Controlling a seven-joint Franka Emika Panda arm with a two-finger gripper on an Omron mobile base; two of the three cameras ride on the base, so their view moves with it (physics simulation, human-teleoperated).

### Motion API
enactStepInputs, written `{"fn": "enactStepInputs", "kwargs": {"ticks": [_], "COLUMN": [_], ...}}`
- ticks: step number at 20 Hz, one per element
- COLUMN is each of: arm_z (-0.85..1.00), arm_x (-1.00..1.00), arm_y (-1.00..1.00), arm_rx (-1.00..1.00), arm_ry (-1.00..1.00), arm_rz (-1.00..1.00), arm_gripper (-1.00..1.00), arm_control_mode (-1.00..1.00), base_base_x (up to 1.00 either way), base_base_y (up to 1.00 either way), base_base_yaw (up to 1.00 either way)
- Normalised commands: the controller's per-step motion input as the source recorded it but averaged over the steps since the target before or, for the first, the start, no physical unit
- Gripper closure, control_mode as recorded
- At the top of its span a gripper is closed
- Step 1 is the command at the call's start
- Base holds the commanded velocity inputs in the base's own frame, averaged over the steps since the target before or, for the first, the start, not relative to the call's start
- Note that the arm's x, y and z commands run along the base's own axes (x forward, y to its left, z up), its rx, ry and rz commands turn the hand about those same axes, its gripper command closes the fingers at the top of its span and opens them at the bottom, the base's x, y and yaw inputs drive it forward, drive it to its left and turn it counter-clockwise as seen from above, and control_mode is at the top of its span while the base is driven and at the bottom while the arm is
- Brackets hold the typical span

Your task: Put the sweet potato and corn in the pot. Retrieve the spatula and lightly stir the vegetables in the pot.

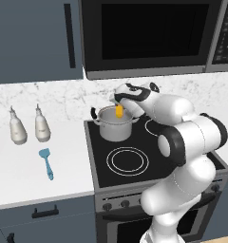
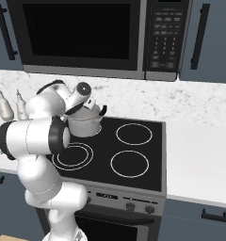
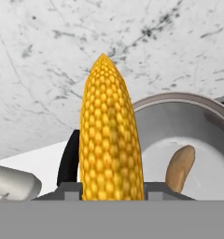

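Between the two grey finger tips of the gripper [image 3: 112, 189], the corn [image 3: 110, 135] stands pinched by its lower end, tip pointing away, so the jaws are closed on the cob. From the left base view the gripper [image 1: 118, 105] holds the corn [image 1: 119, 111] right over the mouth of the pot [image 1: 115, 128], which sits on the rear left burner of the stove [image 1: 135, 137]. One sweet potato [image 3: 180, 169] already lies on the pot's floor, so the first vegetable is done and the corn's drop is the step in hand. The next move, as I judge it, calls for opening the jaws once the cob is well inside the rim; whether it hangs fully inside the rim or partly over the edge is hard to settle from these angles. After that comes the spatula [image 1: 47, 162], lying flat on the counter [image 1: 30, 166] well left of the stove, near two bottles [image 1: 28, 127]. Count: one corn, one sweet potato, one pot, one spatula, two bottles.
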Motion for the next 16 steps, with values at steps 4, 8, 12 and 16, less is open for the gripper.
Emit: {"fn": "enactStepInputs", "kwargs": {"ticks": [4, 8, 12, 16], "arm_z": [-0.2, -0.21, -0.23, -0.27], "arm_x": [0.22, 0.18, 0.11, 0.07], "arm_y": [0.0, 0.0, 0.0, 0.0], "arm_rx": [0.0, 0.0, 0.0, 0.0], "arm_ry": [0.0, 0.0, 0.0, 0.0], "arm_rz": [0.0, 0.0, 0.0, 0.0], "arm_gripper": [1.0, 1.0, 1.0, 1.0], "arm_control_mode": [-1.0, -1.0, -1.0, -1.0], "base_base_x": [0.0, 0.0, 0.0, 0.0], "base_base_y": [0.0, 0.0, 0.0, 0.0], "base_base_yaw": [0.0, 0.0, 0.0, 0.0]}}
